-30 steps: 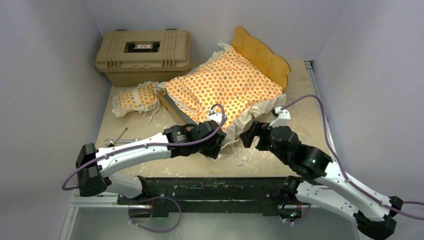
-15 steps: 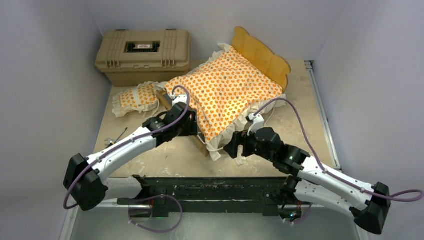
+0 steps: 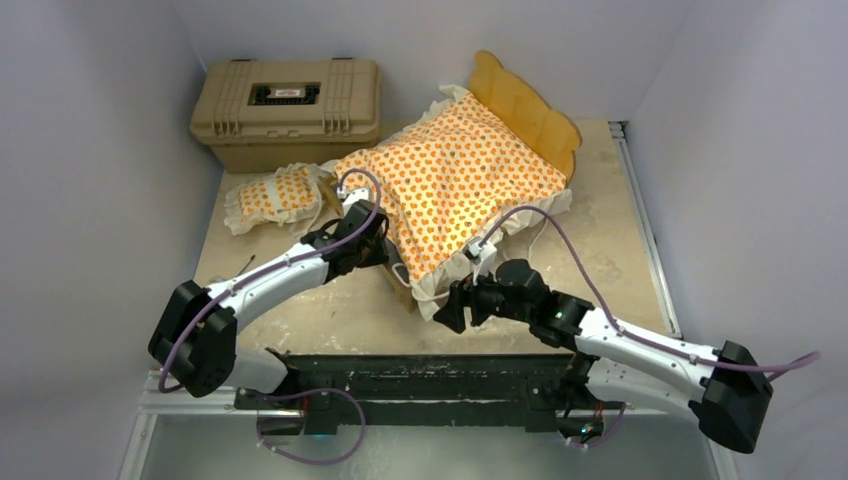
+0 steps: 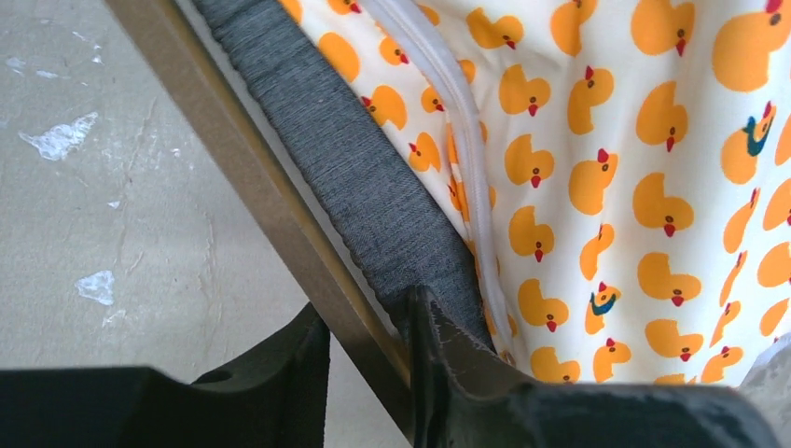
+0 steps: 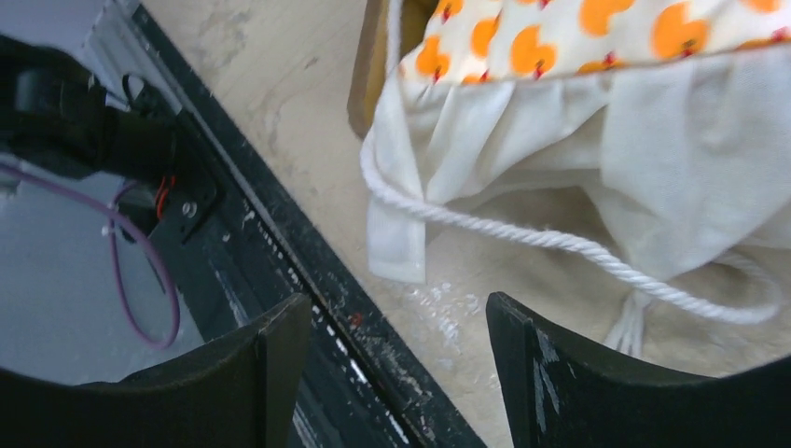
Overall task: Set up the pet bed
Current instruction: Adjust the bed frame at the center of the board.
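The left gripper (image 4: 366,322) pinches the side rail of the bed frame (image 4: 247,173), probably to steady it while the mattress (image 4: 606,187) lies askew on top. The right gripper (image 5: 396,313) is spread and empty above the tabletop (image 5: 280,56), near the mattress ruffle (image 5: 560,131). Only the overhead view shows the pillow (image 3: 275,195), lying beside the frame.

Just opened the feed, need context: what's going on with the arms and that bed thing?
Pet bed setup, midway. The left gripper is clamped on a side rail of the bed frame. The duck-print mattress cushion lies on the frame, its ruffle spilling over the near end. The right gripper is open and empty, low by that ruffle. The matching pillow sits on the table beside the bed, not yet on it.
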### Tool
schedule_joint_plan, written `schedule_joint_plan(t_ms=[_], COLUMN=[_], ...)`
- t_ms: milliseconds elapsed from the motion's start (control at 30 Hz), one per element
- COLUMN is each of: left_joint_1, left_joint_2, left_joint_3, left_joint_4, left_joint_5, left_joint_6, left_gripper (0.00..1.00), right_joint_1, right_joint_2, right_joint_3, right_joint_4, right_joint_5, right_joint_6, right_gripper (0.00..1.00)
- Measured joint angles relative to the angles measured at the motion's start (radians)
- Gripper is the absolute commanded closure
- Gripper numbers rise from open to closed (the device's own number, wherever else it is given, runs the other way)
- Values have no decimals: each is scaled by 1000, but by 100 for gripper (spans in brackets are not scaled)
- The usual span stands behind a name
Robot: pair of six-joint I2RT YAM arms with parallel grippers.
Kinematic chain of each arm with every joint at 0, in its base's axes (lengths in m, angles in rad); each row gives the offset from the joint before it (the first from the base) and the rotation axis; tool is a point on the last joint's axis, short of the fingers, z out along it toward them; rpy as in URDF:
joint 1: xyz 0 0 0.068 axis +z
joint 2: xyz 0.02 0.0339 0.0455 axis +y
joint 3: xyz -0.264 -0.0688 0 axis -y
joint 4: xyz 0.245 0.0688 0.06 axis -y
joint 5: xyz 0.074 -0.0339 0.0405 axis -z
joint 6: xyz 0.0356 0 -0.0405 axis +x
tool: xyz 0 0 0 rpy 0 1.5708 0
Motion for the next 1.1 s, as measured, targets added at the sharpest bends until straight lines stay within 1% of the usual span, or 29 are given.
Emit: schedule_joint_plan(t_ms=[67, 100, 200, 300, 533, 700, 833, 933, 967, 1100], left_joint_1=[2, 3, 23, 32, 6, -3, -3, -3, -3, -3], left_joint_2=[0, 0, 3, 20, 74, 108, 148, 205, 230, 319], left_joint_3=[0, 3, 13, 38, 108, 130, 161, 216, 242, 331], left_joint_4=[1, -2, -19, -42, -68, -48, -28, -20, -17, 12], left_joint_5=[-14, -32, -93, -112, -59, -36, -48, -58, -60, -62], left_joint_6=[-34, -55, -81, -44, 71, 87, 84, 85, 87, 105], left_gripper=[98, 100, 100, 100, 100, 100, 100, 100, 100, 100], right_joint_1=[16, 28, 75, 115, 190, 248, 267, 269, 269, 273], right_joint_2=[31, 47, 92, 135, 238, 278, 260, 236, 238, 298], right_joint_3=[-13, -18, -22, -21, 11, 25, 25, 26, 32, 76], right_joint_4=[33, 47, 82, 112, 180, 246, 248, 252, 252, 252], right_joint_5=[-32, -43, -50, -36, 103, 159, 173, 188, 192, 222], right_joint_6=[-8, -12, -27, -52, -160, -255, -287, -301, -305, -331], right_gripper=[29, 29, 30, 30, 31, 31, 31, 32, 34, 34])
